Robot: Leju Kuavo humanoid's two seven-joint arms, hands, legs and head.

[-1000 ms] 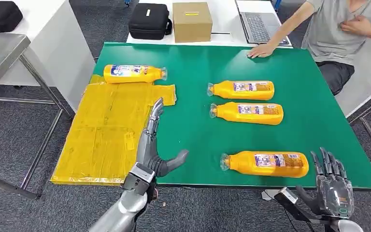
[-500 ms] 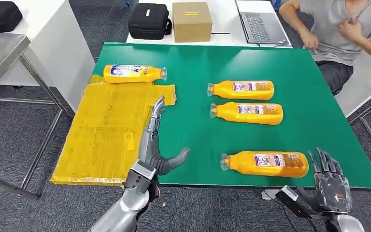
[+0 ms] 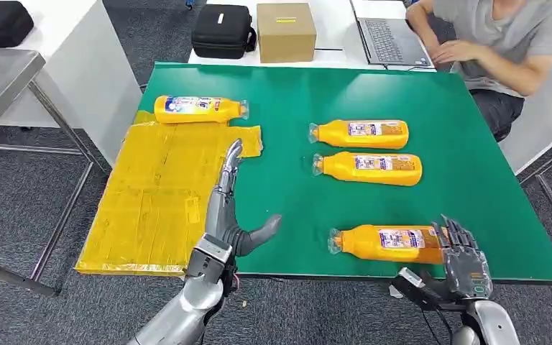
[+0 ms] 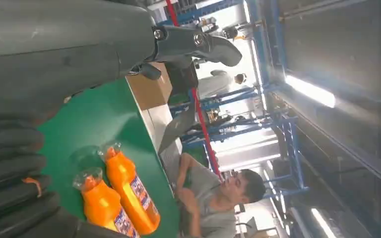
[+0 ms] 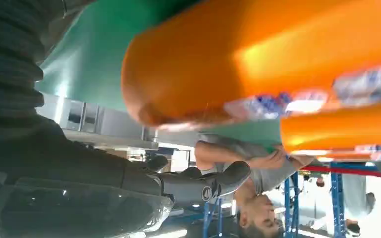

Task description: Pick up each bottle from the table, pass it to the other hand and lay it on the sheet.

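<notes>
Since a second ago the right hand has slid in from the table's near right corner and now sits just behind the base of the nearest bottle, fingers spread and upright, nothing in them yet; whether they touch the plastic I cannot tell. From the right wrist view that bottle looms as a smooth, glossy orange cylinder with a rounded bottom edge and a printed label band. The person at the far right corner has pulled their hand off the green top and now leans toward the laptop.

Over on the other side, the left hand stands edge-on above the sheet's border, long fingers straight and pointing away, thumb stuck out to the side, holding nothing. The sheet is a flat, crinkled yellow panel criss-crossed with tape, hanging partly over the table's left edge. One bottle on the sheet lies on its side at the far end, clear cap pointing right. Two middle bottles lie side by side on the matte green table, caps pointing left, well apart from either hand. A cardboard box and a black zip case sit on the white table beyond.
</notes>
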